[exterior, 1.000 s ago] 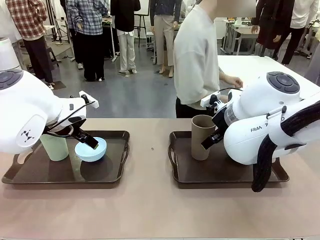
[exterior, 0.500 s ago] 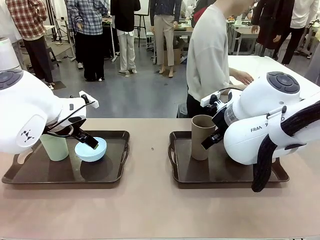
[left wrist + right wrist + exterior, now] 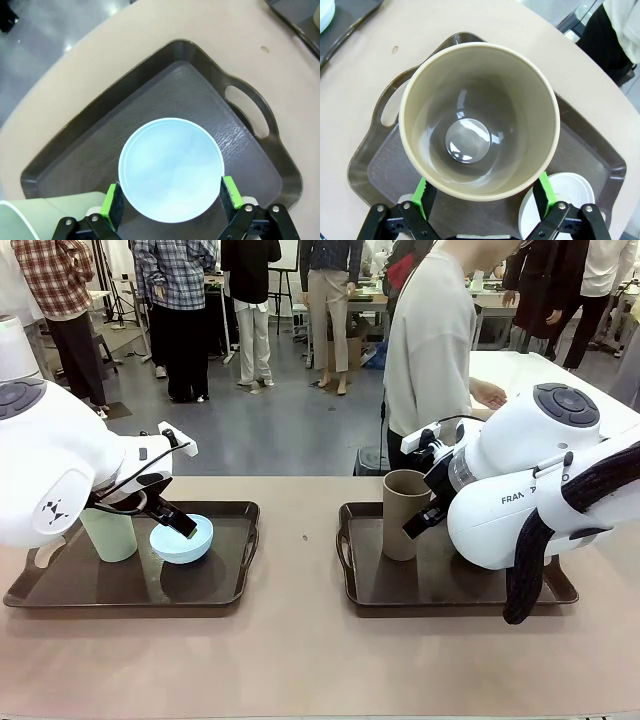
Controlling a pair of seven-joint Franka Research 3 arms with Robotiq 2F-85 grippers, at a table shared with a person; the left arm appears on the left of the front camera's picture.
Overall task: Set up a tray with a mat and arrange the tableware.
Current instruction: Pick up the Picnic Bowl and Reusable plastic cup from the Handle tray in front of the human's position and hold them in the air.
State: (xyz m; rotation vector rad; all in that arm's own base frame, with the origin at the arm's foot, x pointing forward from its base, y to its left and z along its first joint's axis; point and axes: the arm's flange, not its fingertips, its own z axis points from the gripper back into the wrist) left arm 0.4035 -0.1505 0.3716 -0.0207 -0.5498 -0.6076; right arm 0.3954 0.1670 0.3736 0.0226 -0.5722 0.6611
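Pale green cup [image 3: 30, 220] just outside the left fingers [image 3: 112, 206], off one pad's outer side, upright on the left tray [image 3: 165, 90]. Light blue bowl [image 3: 171, 170] between those fingers, which are spread wide with one pad just beside each side of its rim; contact unclear, bowl resting on the tray. Bare desk [image 3: 300, 640] between the two trays. Brown cup [image 3: 479, 120] upright on the right tray [image 3: 375, 165], its mouth between the right fingers [image 3: 546, 192], likewise spread wide and pinching nothing. Bluish-white bowl [image 3: 570, 192] just beyond one of those pads, on the same tray.

Progress, as a judgement: one cup and one bowl on each tray, so tableware largely placed. Both tray floors dark and bare-looking, so the mat step probably yet to do.

From the wrists: straight down into bowl and cup, plus the bluish-white bowl, covered from the front by the right arm. From the front: both cups' full height, and a person [image 3: 430, 350] standing at the far side, turned sideways.
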